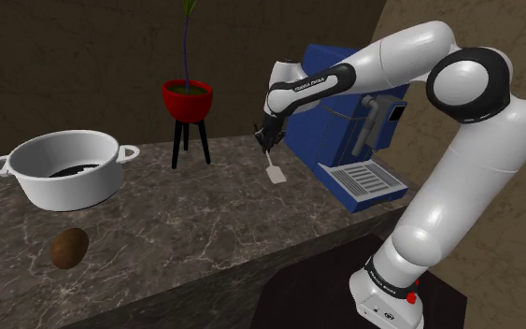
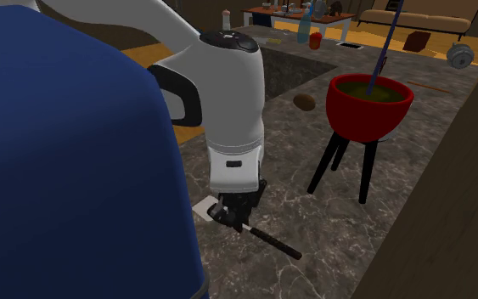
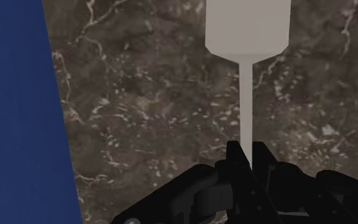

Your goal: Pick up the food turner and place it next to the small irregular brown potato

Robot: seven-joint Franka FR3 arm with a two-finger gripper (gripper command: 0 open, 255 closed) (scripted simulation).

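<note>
The dark marble counter (image 1: 205, 215) runs across the shoulder view, and the same veined stone lies under my hand in the wrist view. The blue coffee machine (image 1: 345, 140) stands on the counter at the shoulder view's right, and my white arm (image 1: 410, 65) bends over the top of it. Its blue side is just beside my hand in the wrist view.

A white two-handled pot (image 1: 64, 173) sits far off towards the shoulder view's left. A red planter (image 1: 188, 98) on a black tripod stand rises between the pot and my hand, further back on the counter. It stands between the pot and me, but not on the line to the potato. The small brown potato (image 1: 69, 248) lies on the stone in front of the pot, well apart from my hand, with bare marble between us.

The food turner (image 3: 247, 25) is in my gripper (image 3: 247, 159). My two black fingers are closed on its thin pale shaft. The flat white blade points away from my hand and down towards the counter, and the dark handle end sticks out behind the fingers in the second exterior view. I cannot tell whether the blade clears the stone.
</note>
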